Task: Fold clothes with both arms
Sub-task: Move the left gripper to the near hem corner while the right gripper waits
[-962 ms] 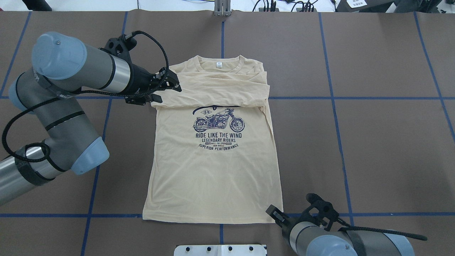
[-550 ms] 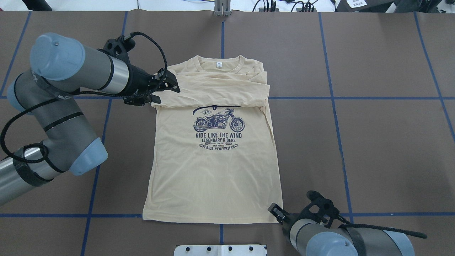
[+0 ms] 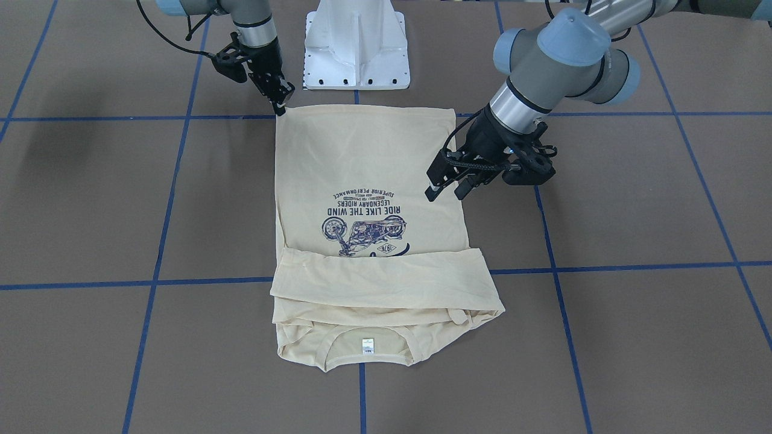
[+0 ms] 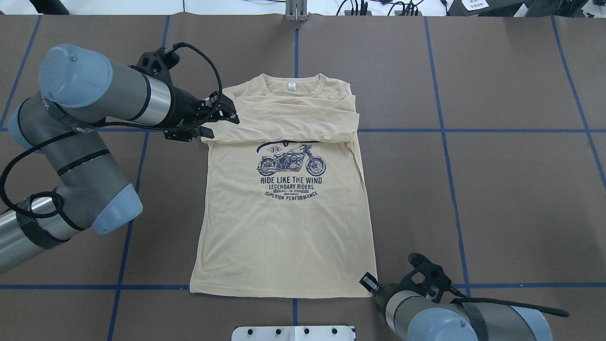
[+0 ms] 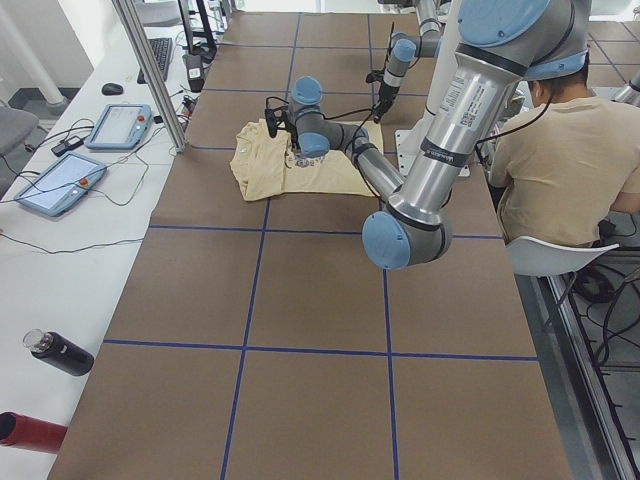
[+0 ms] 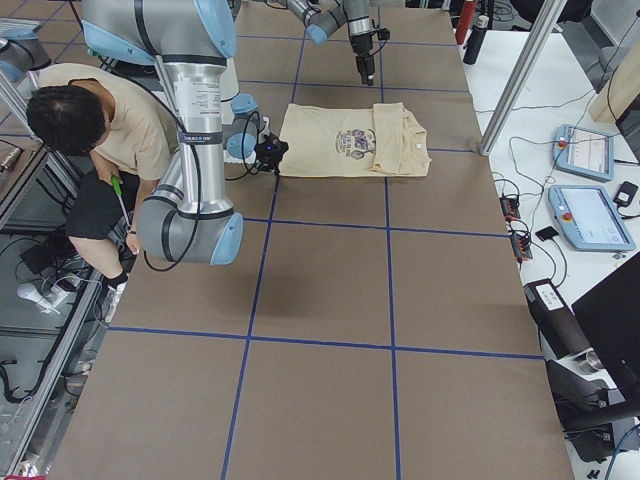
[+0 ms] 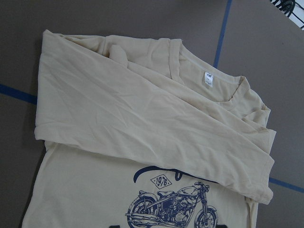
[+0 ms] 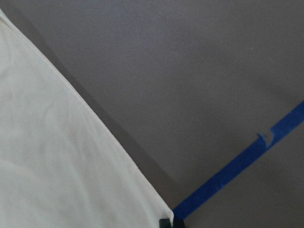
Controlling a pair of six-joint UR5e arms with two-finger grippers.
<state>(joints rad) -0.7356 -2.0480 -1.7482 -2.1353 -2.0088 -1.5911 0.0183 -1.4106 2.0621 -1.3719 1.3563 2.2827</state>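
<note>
T-shirt [image 3: 362, 169] flat — right gripper [image 3: 280, 106] perhaps touching hem corner.

The brown desk [image 4: 521, 189] has blue lines [image 4: 473, 130] of tape across it. Beside it stands a white side table [image 5: 50, 300] with two flat screens [image 5: 122, 125]. A person [image 5: 555, 170] sits on a white chair [image 5: 545, 265].

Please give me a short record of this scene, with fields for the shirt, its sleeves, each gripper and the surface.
garment: cream long-sleeved T-shirt, spread flat, print side up
sleeves: folded across the chest, covering the top of the motorcycle print
neck label: visible, at the end far from the robot
left gripper: open, over the shirt's side edge near the sleeves, holding nothing
right gripper: at the near hem corner; shut
surface: brown table with blue tape lines
</note>
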